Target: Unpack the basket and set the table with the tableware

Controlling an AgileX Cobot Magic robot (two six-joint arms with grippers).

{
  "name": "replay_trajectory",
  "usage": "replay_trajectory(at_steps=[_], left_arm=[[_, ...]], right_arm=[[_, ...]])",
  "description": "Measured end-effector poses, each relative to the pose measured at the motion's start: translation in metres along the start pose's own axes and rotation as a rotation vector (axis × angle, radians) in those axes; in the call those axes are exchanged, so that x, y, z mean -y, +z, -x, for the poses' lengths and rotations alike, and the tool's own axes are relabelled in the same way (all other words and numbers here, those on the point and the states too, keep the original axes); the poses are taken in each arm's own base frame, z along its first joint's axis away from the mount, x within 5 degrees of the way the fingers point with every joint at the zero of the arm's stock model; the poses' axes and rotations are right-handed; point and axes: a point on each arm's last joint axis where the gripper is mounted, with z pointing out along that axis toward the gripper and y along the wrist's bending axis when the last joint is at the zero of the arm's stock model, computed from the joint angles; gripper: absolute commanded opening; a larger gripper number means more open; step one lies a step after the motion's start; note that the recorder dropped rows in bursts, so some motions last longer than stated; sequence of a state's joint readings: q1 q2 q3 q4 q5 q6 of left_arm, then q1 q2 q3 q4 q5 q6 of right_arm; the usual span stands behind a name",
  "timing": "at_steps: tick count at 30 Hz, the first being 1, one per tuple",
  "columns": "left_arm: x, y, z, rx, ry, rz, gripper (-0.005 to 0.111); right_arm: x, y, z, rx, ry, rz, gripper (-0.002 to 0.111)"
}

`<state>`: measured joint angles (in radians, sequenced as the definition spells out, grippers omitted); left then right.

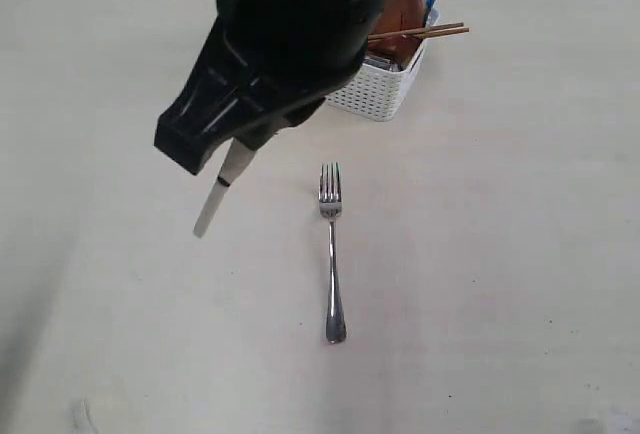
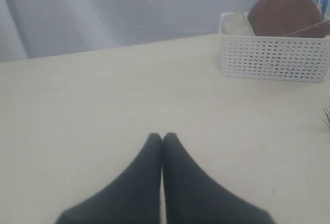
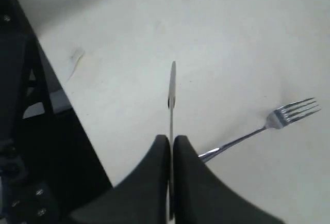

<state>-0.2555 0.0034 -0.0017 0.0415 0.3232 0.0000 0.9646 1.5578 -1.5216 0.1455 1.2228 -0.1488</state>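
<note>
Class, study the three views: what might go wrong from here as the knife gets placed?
The right gripper holds the knife by one end only, between its fingers; the long free end might swing or slip.
The fork lies close by; a skewed set-down might knock it.
Chopsticks overhang the basket rim; a later reach might snag them.

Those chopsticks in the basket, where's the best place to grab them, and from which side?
Probably the ends of the chopsticks that jut past the basket rim, on the right of the exterior view. They lie close together, nearly level, free of everything there; inside, the plate crowds them. Come in from that side, jaws closing across both.
</note>
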Motion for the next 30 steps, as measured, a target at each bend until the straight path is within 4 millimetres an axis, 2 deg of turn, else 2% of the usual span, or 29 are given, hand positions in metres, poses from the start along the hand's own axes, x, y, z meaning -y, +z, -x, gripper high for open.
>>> replay_trajectory(at_steps=[5, 12, 14, 17, 18, 19, 20, 21, 24, 26, 30], left_arm=[[0.000, 0.000, 0.000, 0.000, 0.000, 0.000, 0.000], [0.000, 0.000, 0.000, 0.000, 0.000, 0.000, 0.000], [0.000, 0.000, 0.000, 0.000, 0.000, 0.000, 0.000], [0.000, 0.000, 0.000, 0.000, 0.000, 0.000, 0.000], [0.000, 0.000, 0.000, 0.000, 0.000, 0.000, 0.000], [0.000, 0.000, 0.000, 0.000, 0.000, 0.000, 0.000], [0.000, 0.000, 0.000, 0.000, 0.000, 0.000, 0.000], [0.000, 0.000, 0.000, 0.000, 0.000, 0.000, 0.000], [0.000, 0.000, 0.000, 0.000, 0.000, 0.000, 0.000], [0.000, 0.000, 0.000, 0.000, 0.000, 0.000, 0.000], [0.000, 0.000, 0.000, 0.000, 0.000, 0.000, 0.000]], right_arm=[[0.000, -0.012, -0.025, 0.026, -0.005, 0.052, 0.000], [0.001, -0.046, -0.045, 0.561, 0.076, -0.072, 0.000], [0.004, -0.045, -0.047, 0.700, 0.118, -0.082, 0.000], [0.009, -0.028, -0.051, 0.819, 0.192, -0.080, 0.000], [0.010, -0.019, -0.053, 0.805, 0.213, -0.077, 0.000], [0.013, 0.003, -0.056, 0.691, 0.236, -0.065, 0.000], [0.013, 0.013, -0.058, 0.616, 0.241, -0.056, 0.000], [0.014, 0.040, -0.062, 0.401, 0.243, -0.035, 0.000], [0.015, 0.070, -0.066, 0.119, 0.196, -0.019, 0.000], [0.016, 0.070, -0.054, 0.018, 0.143, -0.011, 0.000], [0.029, 0.051, -0.025, -0.109, 0.091, 0.010, 0.000]])
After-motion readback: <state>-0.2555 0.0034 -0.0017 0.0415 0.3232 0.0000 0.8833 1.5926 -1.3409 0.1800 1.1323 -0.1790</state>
